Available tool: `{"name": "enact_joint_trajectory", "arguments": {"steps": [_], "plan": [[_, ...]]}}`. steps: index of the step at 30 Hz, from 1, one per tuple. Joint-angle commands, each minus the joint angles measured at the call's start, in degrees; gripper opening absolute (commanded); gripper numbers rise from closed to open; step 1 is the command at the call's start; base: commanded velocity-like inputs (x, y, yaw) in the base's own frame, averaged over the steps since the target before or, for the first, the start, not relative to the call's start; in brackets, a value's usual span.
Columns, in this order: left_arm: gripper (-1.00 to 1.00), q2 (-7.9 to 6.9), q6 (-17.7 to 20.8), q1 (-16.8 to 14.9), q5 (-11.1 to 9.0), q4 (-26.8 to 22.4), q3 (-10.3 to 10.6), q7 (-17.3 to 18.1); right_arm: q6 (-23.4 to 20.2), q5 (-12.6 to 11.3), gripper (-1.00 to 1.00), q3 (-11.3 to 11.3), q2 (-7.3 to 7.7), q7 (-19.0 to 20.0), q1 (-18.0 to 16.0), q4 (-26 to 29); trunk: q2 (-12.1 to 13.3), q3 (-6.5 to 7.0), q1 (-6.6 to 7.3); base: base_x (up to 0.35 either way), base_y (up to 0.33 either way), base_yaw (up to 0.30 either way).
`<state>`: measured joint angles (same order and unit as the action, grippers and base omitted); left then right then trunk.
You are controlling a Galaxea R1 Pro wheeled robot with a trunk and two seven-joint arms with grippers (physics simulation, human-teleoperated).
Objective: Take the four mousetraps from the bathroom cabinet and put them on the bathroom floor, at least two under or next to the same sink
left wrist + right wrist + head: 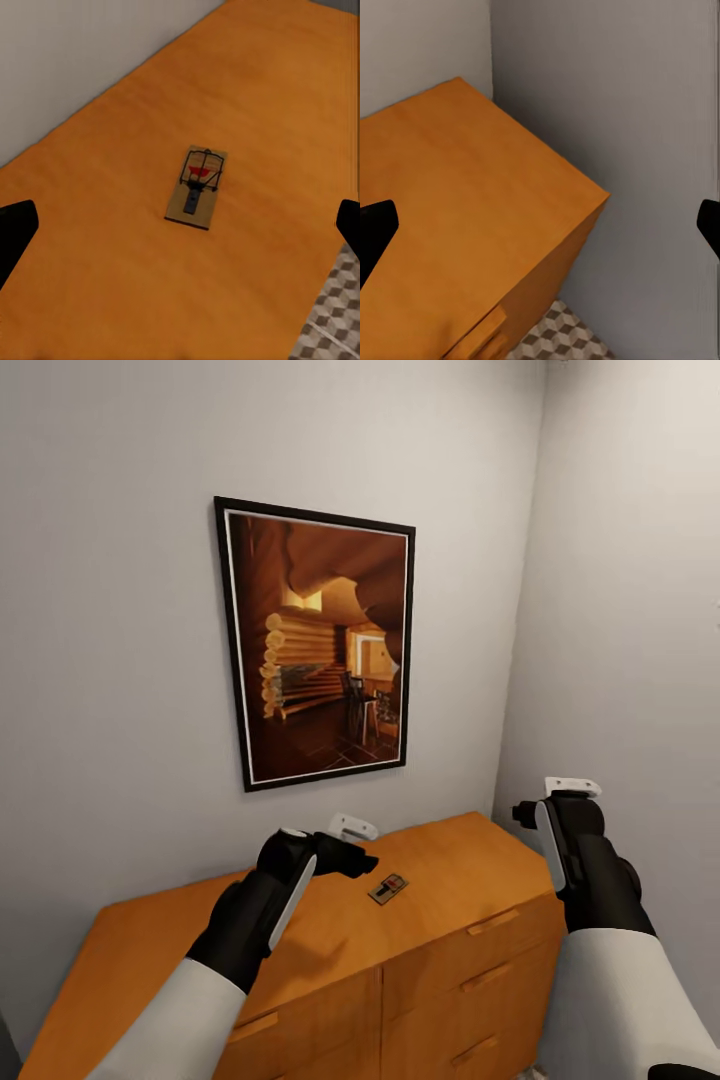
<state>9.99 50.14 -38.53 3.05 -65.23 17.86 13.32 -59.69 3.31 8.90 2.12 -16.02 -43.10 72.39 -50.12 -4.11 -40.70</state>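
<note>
One small mousetrap [388, 888] lies flat on the smooth top of the orange-brown cabinet [450, 860], right of its middle. My left gripper [358, 844] hovers open above the top, just left of the trap and apart from it. In the left wrist view the mousetrap [196, 187] sits centred between my spread fingers [15, 232], with nothing held. My right gripper [548, 800] is open and empty, raised near the cabinet's right end. A strip of cube-patterned bathroom floor [334, 315] shows past the cabinet's edge. The sink is out of view.
A framed picture [315, 645] of a log cabin hangs on the grey wall behind the cabinet. A second wall [630, 610] closes the corner on the right, close to the cabinet's end [547, 247]. Drawers with bar handles [493, 922] face me.
</note>
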Motion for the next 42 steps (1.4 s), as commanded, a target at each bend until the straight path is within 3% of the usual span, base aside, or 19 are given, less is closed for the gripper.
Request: {"name": "enact_joint_trajectory", "arguments": {"steps": [1, 21, 28, 33, 42], "plan": [[1.0, 0.01, 0.23, -0.19, 0.32, 0.14, -0.01, 0.3, -0.31, 0.32, 1.0, -0.02, 0.0, 0.16, -0.06, 0.04, -0.08, -0.09, -0.01, 0.0, 0.0, -0.077], [1.0, 0.01, 0.39, -4.04, 0.08, 4.41, -0.01, 0.38, -0.31, 0.3, 1.0, -0.16, -0.09, 0.29, -0.06, 0.02, -0.08, -0.03, -0.01, 0.0, 0.0, -0.016], [1.0, 0.01, 0.3, -9.35, -0.22, 12.26, -0.07, 0.32, -0.31, 0.3, 1.0, -0.19, -0.1, 0.29, -0.06, 0.0, -0.08, -0.03, -0.01, 0.0, 0.0, 0.0], [1.0, 0.01, 0.03, -12.86, -1.55, 17.42, -0.09, 0.35, -0.31, 0.28, 1.0, -0.2, -0.15, 0.29, -0.06, -0.04, -0.08, -0.03, -0.01, 0.0, 0.0, 0.0], [1.0, 0.01, -0.15, -14.78, -4.37, 20.15, -0.09, 0.32, -0.31, 0.27, 1.0, -0.28, -0.24, 1.83, -0.06, -0.05, -0.08, -0.03, -0.01, 0.0, 0.0, 0.0]]}}
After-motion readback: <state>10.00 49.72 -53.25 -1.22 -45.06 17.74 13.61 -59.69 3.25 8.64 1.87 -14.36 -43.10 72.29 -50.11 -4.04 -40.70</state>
